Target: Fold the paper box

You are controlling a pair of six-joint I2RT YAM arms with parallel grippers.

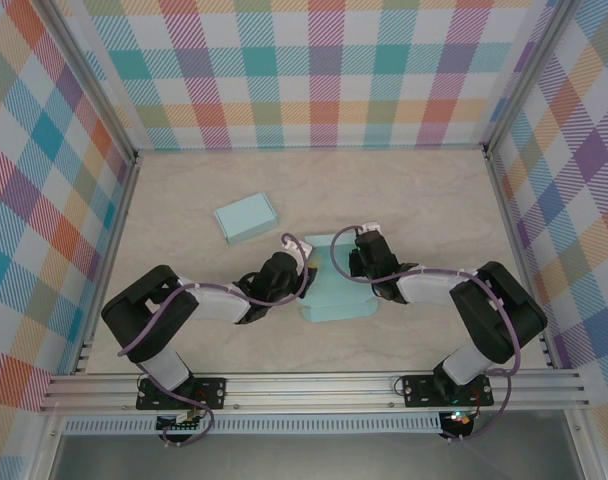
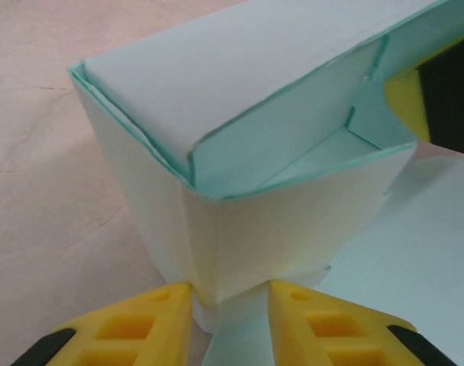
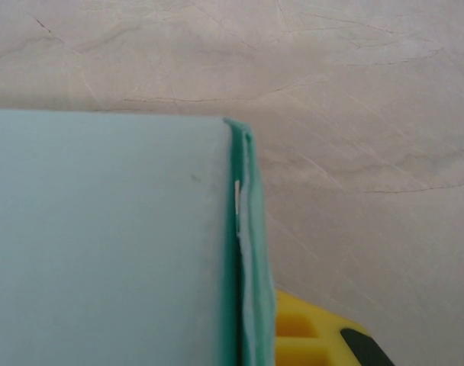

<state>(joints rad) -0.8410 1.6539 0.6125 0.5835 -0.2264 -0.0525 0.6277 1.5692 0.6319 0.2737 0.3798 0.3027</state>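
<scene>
The pale teal paper box (image 1: pixel 336 288) lies half folded at the table's middle, with flat flaps spread round raised walls. My left gripper (image 1: pixel 300 276) meets it from the left. In the left wrist view the box's near corner (image 2: pixel 240 229) sits between the yellow fingertips (image 2: pixel 165 311), and the left gripper (image 2: pixel 230 301) is part open. My right gripper (image 1: pixel 358 262) holds the box's right wall. In the right wrist view the doubled wall edge (image 3: pixel 246 252) runs upright with one yellow finger (image 3: pixel 308 339) against its right side; the other finger is hidden behind the paper.
A second, finished teal box (image 1: pixel 246 218) rests to the back left. Metal frame rails (image 1: pixel 314 385) run along the near edge, and checked walls (image 1: pixel 314 80) close the back and sides. Bare table (image 1: pixel 434 200) lies behind the arms.
</scene>
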